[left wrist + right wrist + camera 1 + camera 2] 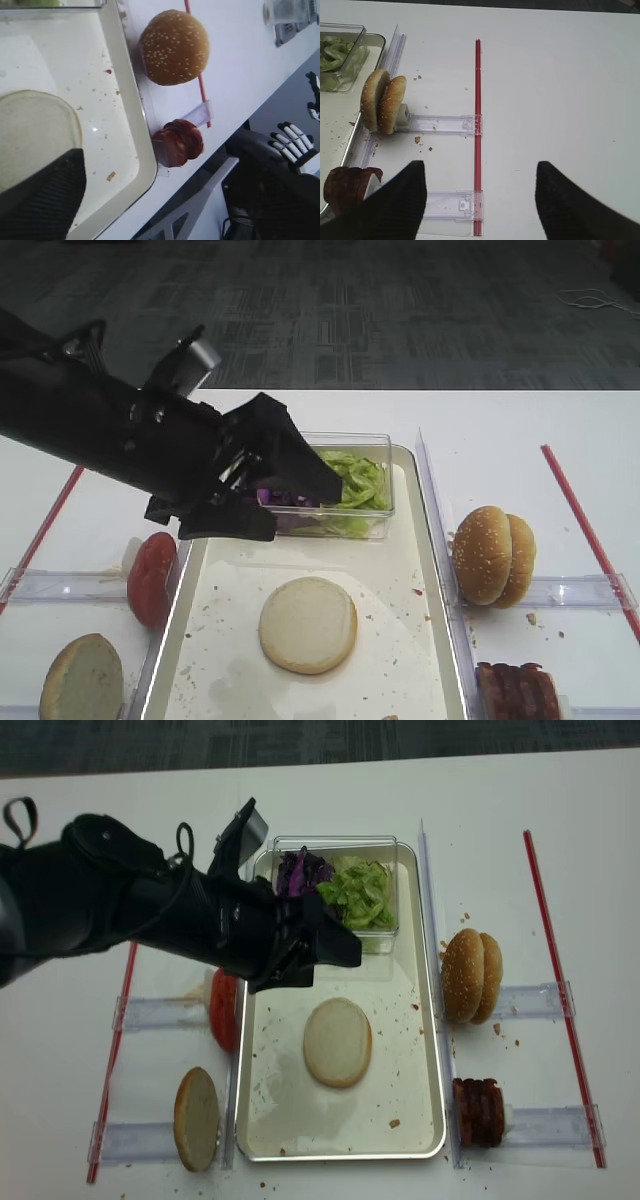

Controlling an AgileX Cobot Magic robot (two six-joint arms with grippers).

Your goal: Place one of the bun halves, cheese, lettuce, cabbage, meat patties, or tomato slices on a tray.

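A pale bun half (338,1041) (308,624) (35,130) lies flat in the middle of the tray (440,1100) (432,570) (142,150). My left gripper (325,963) (300,510) (160,200) hovers open and empty above the tray's far part, just behind the bun half. In a clear box sit lettuce (358,892) (355,483) and cabbage (300,873) (285,500). Tomato slices (224,1010) and a second bun half (198,1117) stand left of the tray, meat patties (480,1112) (178,142) (345,187) to its right. My right gripper (480,200) is open over bare table. Cheese is out of view.
Sesame-seeded buns (472,976) (382,102) (174,47) stand on edge in a clear holder right of the tray. Red strips (560,970) (478,125) run along both table sides. The clear box (385,455) sits at the tray's far end. Crumbs dot the tray floor.
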